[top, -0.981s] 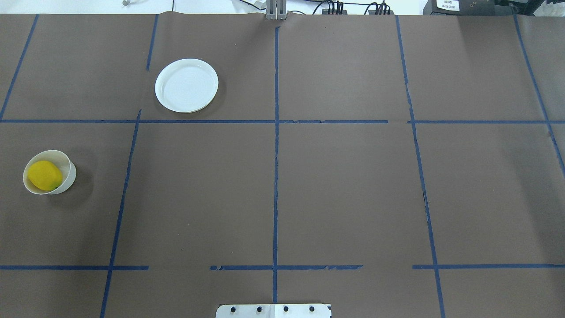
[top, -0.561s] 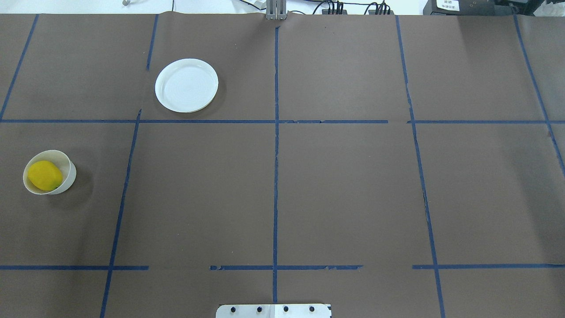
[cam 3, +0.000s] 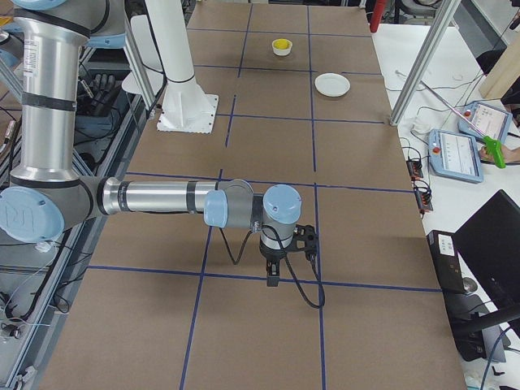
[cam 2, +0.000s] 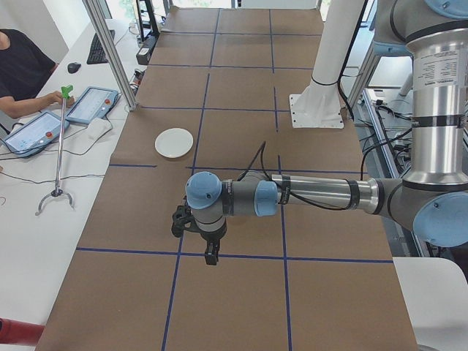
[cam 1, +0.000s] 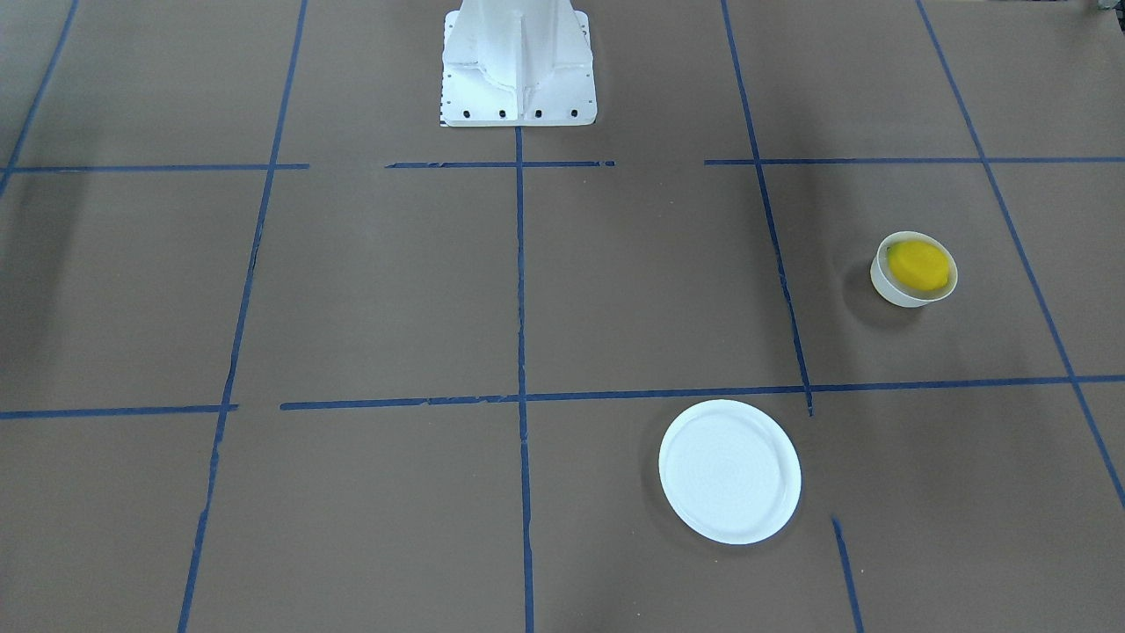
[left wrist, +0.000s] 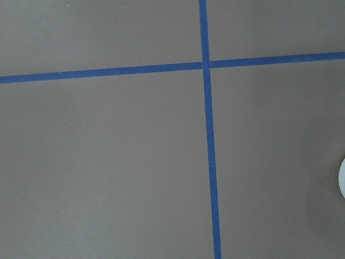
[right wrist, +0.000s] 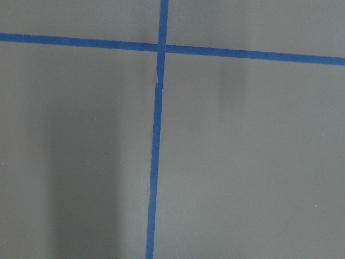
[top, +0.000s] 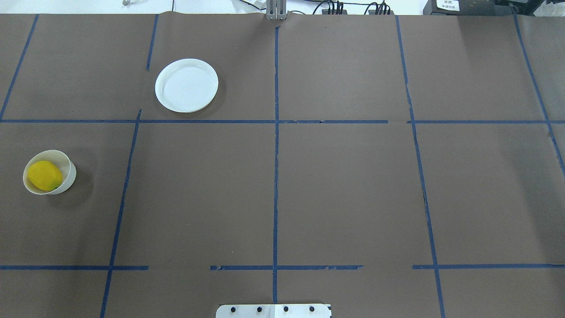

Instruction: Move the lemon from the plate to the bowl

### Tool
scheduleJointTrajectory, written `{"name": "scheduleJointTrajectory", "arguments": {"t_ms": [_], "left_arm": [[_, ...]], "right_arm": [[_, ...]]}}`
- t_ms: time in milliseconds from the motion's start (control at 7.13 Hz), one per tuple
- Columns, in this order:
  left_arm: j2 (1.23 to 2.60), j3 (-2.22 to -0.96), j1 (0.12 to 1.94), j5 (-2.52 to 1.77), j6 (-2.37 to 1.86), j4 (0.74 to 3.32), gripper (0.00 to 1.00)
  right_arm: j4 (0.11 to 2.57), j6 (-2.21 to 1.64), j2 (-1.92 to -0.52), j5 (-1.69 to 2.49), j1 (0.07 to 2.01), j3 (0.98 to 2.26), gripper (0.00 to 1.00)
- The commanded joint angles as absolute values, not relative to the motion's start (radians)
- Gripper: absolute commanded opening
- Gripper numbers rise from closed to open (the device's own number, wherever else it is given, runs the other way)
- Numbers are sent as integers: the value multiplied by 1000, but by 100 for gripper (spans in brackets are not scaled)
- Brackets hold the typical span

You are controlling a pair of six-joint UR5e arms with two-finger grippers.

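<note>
The yellow lemon [top: 44, 176] lies inside the small off-white bowl [top: 70, 179] at the table's left side; both also show in the front view, the lemon [cam 1: 918, 264] in the bowl [cam 1: 896, 290]. The flat white plate [top: 186, 85] is empty, farther back and to the right of the bowl, and shows in the front view [cam 1: 729, 470] too. The left gripper [cam 2: 210, 254] hangs above the table in the left side view only, and I cannot tell its state. The right gripper [cam 3: 272, 276] shows only in the right side view, and I cannot tell its state either.
Brown paper with a blue tape grid covers the table [top: 344, 190]. The robot's white base [cam 1: 518, 61] stands at the near middle edge. An operator [cam 2: 22, 69] with tablets and a grabber stick is at the far side.
</note>
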State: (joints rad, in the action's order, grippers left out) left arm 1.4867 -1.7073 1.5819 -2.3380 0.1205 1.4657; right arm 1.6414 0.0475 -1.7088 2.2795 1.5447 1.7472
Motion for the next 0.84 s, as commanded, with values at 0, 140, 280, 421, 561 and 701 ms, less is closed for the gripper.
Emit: {"name": "scheduleJointTrajectory", "arguments": {"t_ms": [0,140,280,421,561,701], "left_arm": [[1485,-1704,1586,-2370,129,1457,100],[1482,-1703,1586,-2378,129,1457,100],[1482,-1704,1588,-2378,129,1457,100],[1482,-1704,1594,-2378,129,1460,100],[1482,-1706,1594,-2378,129,1460,100],[1482,-1706,1597,-2378,129,1463,100]], "right_arm": [[1641,48,-1709,2279,1545,1747,100],[1641,48,-1709,2279,1545,1747,100],[1641,48,-1709,2279,1545,1747,100],[1641,48,-1709,2279,1545,1747,100],[1641,48,-1709,2279,1545,1747,100],[1641,48,-1709,2279,1545,1747,100]]}}
